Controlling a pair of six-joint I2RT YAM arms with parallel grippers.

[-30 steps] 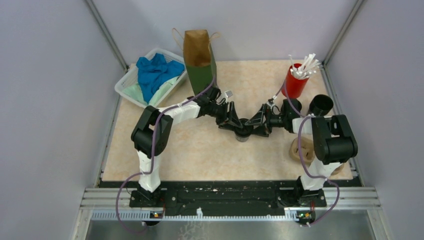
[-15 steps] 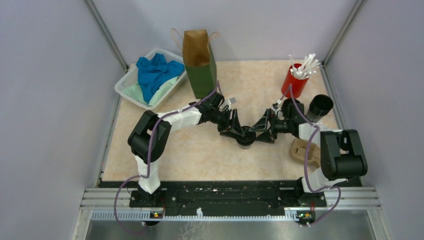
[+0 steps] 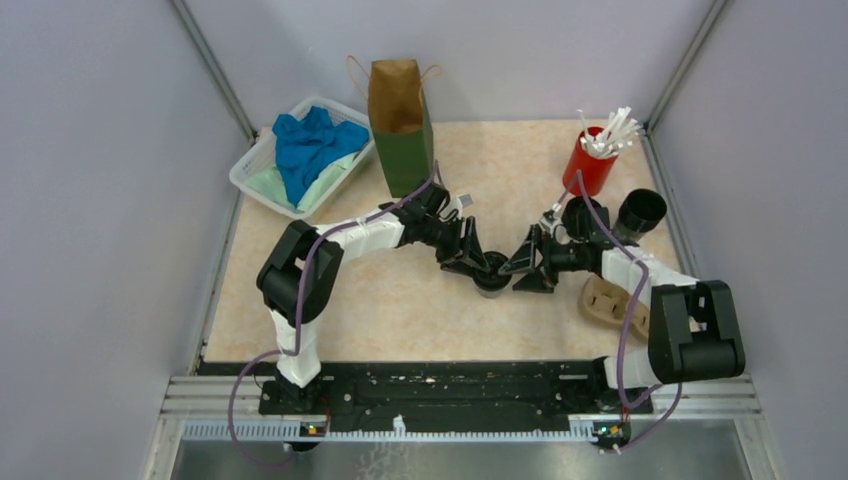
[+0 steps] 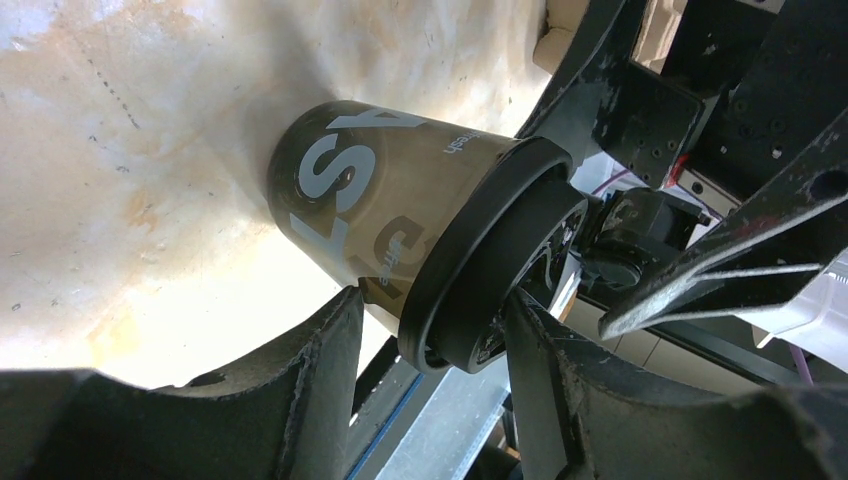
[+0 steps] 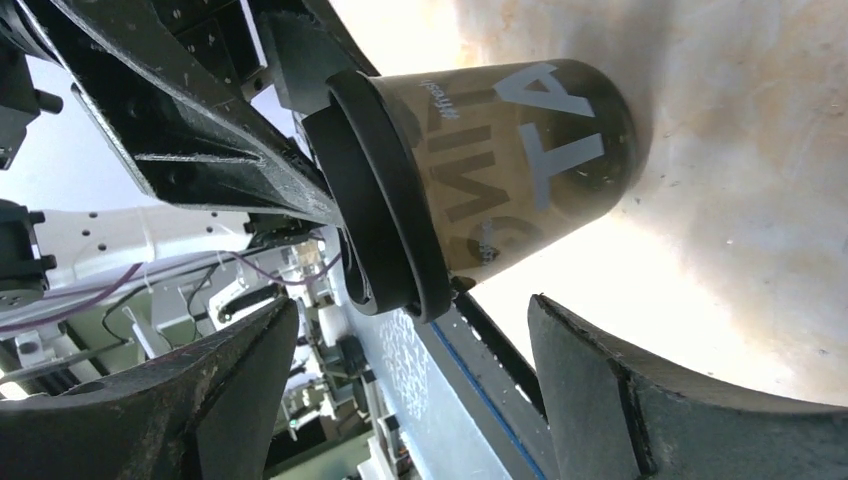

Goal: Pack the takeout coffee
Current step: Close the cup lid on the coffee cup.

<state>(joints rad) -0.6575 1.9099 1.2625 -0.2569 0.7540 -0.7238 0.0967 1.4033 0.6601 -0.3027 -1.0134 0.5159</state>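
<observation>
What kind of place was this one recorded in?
Probably a robot test cell, not a real café: plain grey walls box in a small table, and on it are staged takeout props: a paper bag, coffee cups and a red cup of sticks.

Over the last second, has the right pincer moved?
Yes. The right pincer has slid toward the front of the table, backing off the coffee cup, judged against the red cup.

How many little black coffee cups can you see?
3. One cup stands mid-table, in the left gripper; two more cups sit beside the red cup, far right. The bag may hide more.
</observation>
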